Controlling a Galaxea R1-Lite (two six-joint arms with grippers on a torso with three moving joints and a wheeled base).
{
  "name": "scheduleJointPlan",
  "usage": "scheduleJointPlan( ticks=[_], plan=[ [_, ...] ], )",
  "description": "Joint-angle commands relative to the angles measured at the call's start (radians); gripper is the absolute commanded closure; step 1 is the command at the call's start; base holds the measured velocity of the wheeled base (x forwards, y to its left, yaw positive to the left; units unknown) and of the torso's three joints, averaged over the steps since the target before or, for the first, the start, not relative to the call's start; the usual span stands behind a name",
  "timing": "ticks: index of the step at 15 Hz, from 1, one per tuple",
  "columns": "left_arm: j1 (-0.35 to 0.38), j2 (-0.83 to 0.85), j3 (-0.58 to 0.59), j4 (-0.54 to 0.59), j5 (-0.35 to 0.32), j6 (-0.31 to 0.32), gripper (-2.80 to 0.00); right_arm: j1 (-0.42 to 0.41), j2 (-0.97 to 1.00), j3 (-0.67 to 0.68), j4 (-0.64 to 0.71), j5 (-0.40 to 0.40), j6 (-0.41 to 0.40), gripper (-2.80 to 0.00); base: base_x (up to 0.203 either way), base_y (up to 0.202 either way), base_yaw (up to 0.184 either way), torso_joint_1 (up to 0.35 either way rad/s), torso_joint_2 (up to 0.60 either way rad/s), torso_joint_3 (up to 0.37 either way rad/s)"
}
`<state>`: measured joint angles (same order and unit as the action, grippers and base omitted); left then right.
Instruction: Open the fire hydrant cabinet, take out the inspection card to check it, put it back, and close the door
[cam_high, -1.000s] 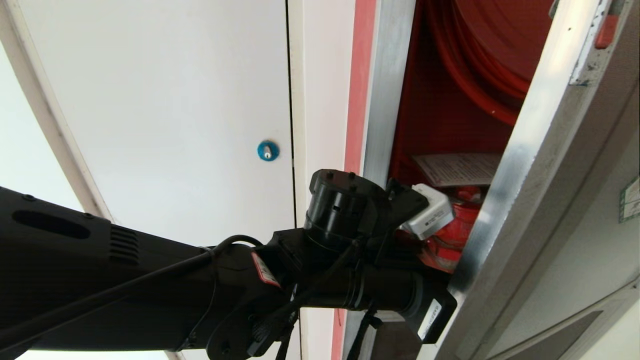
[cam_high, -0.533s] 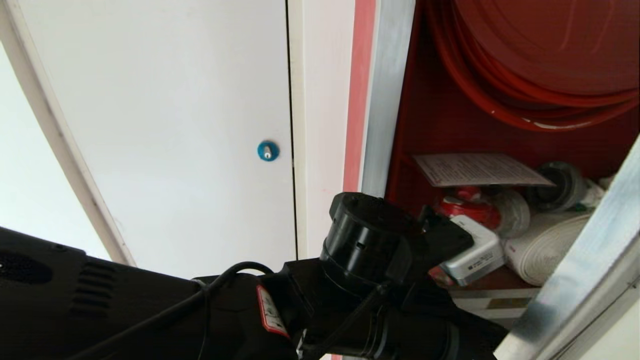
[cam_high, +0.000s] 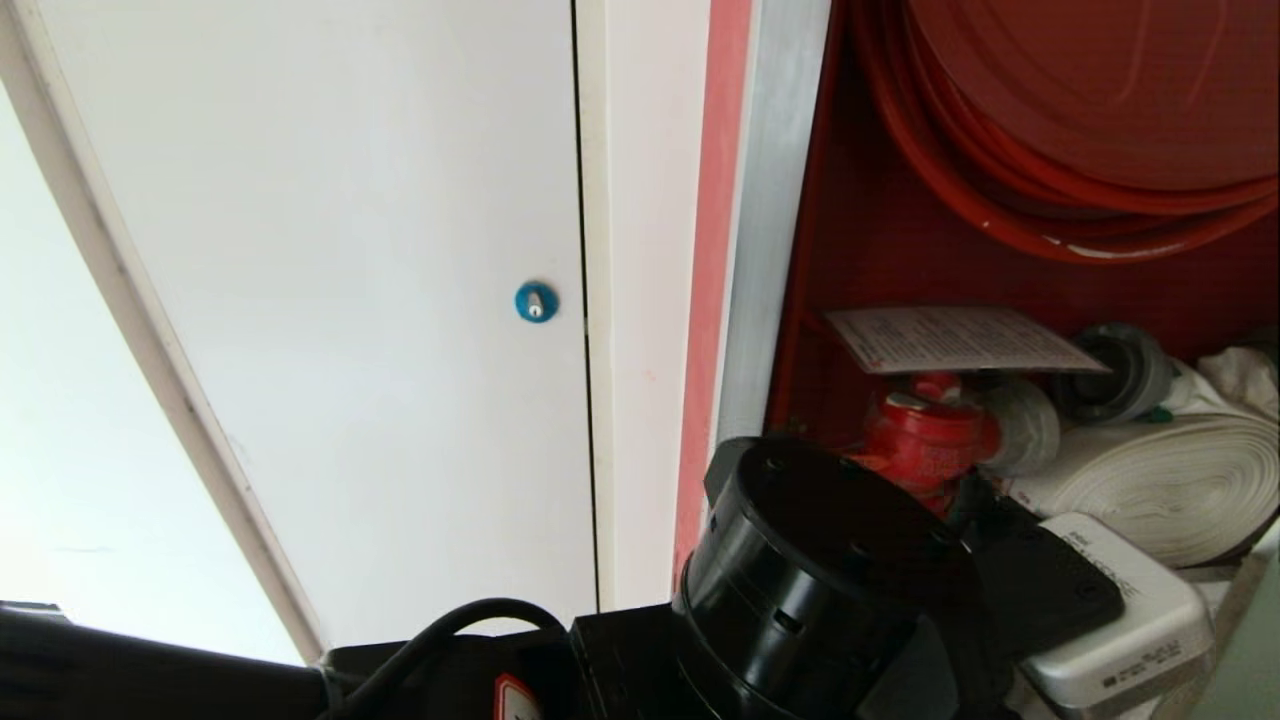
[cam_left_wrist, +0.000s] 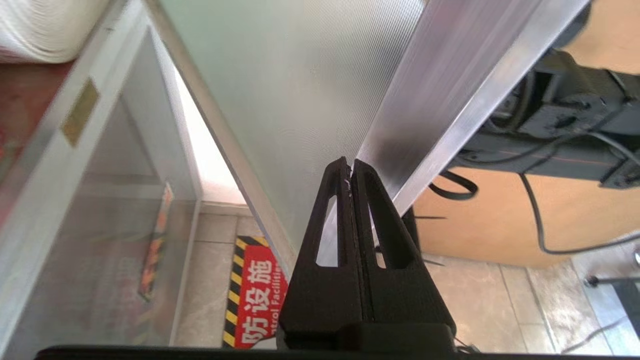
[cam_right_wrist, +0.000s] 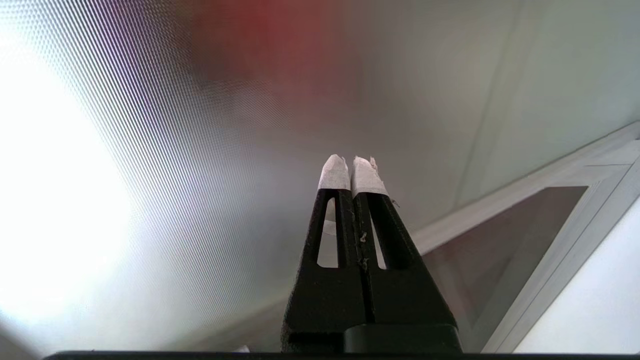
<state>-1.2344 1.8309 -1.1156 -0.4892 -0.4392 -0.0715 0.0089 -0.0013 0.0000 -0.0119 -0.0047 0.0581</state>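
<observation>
The fire hydrant cabinet (cam_high: 870, 230) stands open, showing its red interior and red hose reel (cam_high: 1090, 110). The inspection card (cam_high: 960, 340) lies flat above the red valve (cam_high: 925, 435), beside the white rolled hose (cam_high: 1150, 480). In the head view my left arm's wrist (cam_high: 830, 590) fills the bottom, low before the cabinet opening; its fingers are hidden there. The left wrist view shows my left gripper (cam_left_wrist: 348, 167) shut and empty, its tips at the silver frame (cam_left_wrist: 450, 85) of the door (cam_left_wrist: 300, 75), which is swung wide. My right gripper (cam_right_wrist: 352, 162), tape-tipped, is shut before frosted glass.
A white panel door with a blue round lock (cam_high: 536, 301) is left of the cabinet. Below the opening sits a lower glass panel with a red reflection (cam_left_wrist: 155, 240). A red floor sticker with yellow-black stripes (cam_left_wrist: 255, 290) lies beneath. A brown board with cables (cam_left_wrist: 500, 220) is beyond the door.
The door has swung right and out of the head view, uncovering the card, valve and hose. My left arm has moved right and lower in the picture with it.
</observation>
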Motion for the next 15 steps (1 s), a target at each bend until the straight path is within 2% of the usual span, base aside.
scheduleJointPlan(
  ticks=[1,11,14,15],
  plan=[
    [-0.024,-0.001,0.003,-0.003,-0.001,0.000,0.00,0.000,0.001,0.003,0.000,0.000,0.000,0.00,0.000,0.000,0.000,0.000,0.00,0.000],
    [-0.077,-0.030,0.008,-0.003,0.002,0.000,0.00,0.000,0.001,0.003,0.000,0.000,0.000,0.00,0.000,0.000,0.000,0.000,0.00,0.000],
    [-0.029,-0.045,0.046,-0.003,0.008,0.000,0.00,0.000,0.001,0.003,0.000,0.000,0.000,0.00,0.000,0.000,0.000,0.000,0.00,0.000],
    [0.018,-0.072,0.066,-0.003,0.008,-0.002,0.00,0.000,0.001,0.003,0.000,0.000,0.000,0.00,0.000,0.000,0.000,0.000,0.00,0.000]
  ],
)
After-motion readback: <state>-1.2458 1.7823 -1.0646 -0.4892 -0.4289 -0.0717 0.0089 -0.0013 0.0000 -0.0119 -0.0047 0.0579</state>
